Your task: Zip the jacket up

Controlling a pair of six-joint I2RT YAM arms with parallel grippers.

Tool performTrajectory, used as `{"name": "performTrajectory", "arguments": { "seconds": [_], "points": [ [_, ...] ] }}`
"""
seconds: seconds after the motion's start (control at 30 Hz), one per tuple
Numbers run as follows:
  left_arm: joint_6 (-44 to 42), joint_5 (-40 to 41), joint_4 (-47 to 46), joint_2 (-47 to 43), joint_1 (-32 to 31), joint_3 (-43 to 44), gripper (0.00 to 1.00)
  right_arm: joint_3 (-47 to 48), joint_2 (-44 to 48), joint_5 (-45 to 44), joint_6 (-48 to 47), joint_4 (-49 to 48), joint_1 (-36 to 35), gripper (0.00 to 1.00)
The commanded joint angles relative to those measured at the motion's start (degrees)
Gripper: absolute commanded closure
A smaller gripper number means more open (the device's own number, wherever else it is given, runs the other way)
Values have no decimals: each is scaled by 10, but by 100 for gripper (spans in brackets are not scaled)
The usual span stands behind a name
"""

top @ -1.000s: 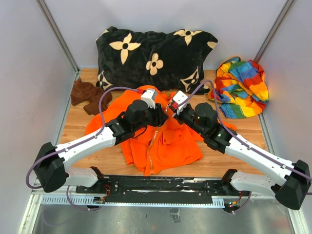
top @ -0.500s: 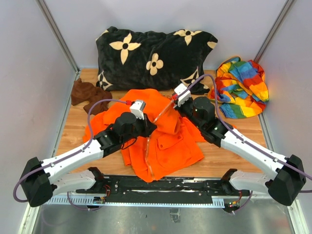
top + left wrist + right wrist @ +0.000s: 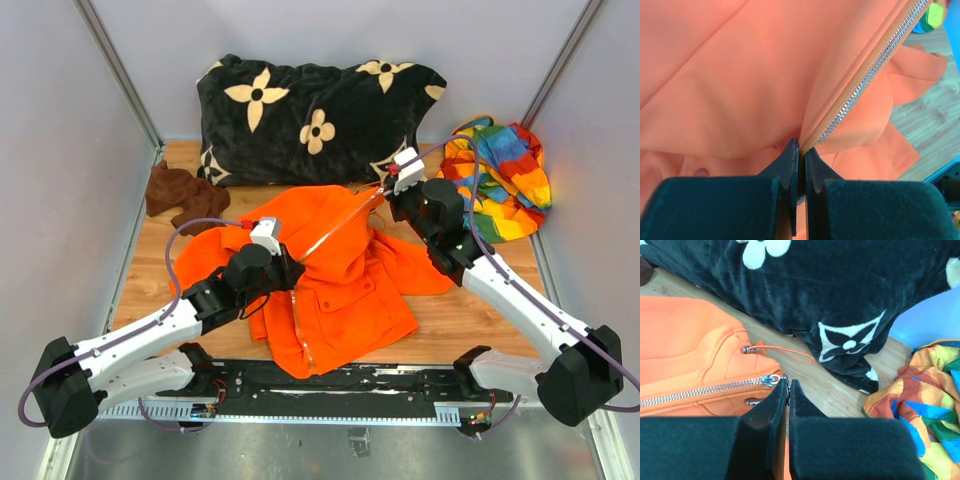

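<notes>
The orange jacket (image 3: pixel 350 290) lies spread on the wooden table, its zipper (image 3: pixel 335 228) pulled taut in a diagonal line between my two grippers. My left gripper (image 3: pixel 293 268) is shut on the lower stretch of the zipper tape (image 3: pixel 837 121), with the fabric edge pinched between its fingertips (image 3: pixel 801 150). My right gripper (image 3: pixel 383 192) is at the jacket's upper end near the collar, shut on the pull tab of the metal slider (image 3: pixel 771 379); its tips (image 3: pixel 789 382) meet right beside the slider. An orange drawcord (image 3: pixel 785 352) loops on the wood just beyond.
A black cushion with cream flowers (image 3: pixel 320 115) lies along the back. A rainbow-striped cloth (image 3: pixel 500 185) sits at the back right, close to the right gripper. A small brown cloth (image 3: pixel 180 195) lies at the back left. Grey walls enclose the table (image 3: pixel 470 320).
The grippers started close together over the jacket's middle. The left gripper shut on the zipper tape and drew down-left; the right one pulled the slider up-right, stretching the zipper straight.
</notes>
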State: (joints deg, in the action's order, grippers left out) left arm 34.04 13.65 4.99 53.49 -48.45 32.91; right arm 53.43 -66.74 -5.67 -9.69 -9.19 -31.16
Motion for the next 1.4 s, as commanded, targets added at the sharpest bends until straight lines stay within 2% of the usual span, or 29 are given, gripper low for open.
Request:
{"name": "performTrajectory", "arguments": {
  "seconds": [0.0,0.23,0.43,0.6,0.7,0.97,1.07,1.2,1.23,1.37],
  "points": [
    [-2,69,92,-4,5,0,100,31,25,-47,20,-33,56,99],
    [-29,97,93,19,29,40,100,25,48,-23,43,-10,86,99],
    [-76,108,78,60,76,141,100,15,91,13,64,21,87,99],
    [-96,111,70,78,82,201,97,-24,146,57,104,56,87,99],
    [-84,79,60,71,83,182,88,-71,185,79,138,65,87,99],
    [5,3,18,7,83,27,72,-202,289,100,201,97,87,95],
    [45,-31,-5,-11,83,-20,60,-239,326,97,215,123,87,89],
    [55,-47,20,-37,83,-20,35,-248,361,87,220,176,87,72],
    [52,-40,34,-47,83,-11,31,-244,370,82,219,194,87,65],
    [32,4,104,-94,83,37,14,-220,408,25,220,268,86,23]
  ]
}}
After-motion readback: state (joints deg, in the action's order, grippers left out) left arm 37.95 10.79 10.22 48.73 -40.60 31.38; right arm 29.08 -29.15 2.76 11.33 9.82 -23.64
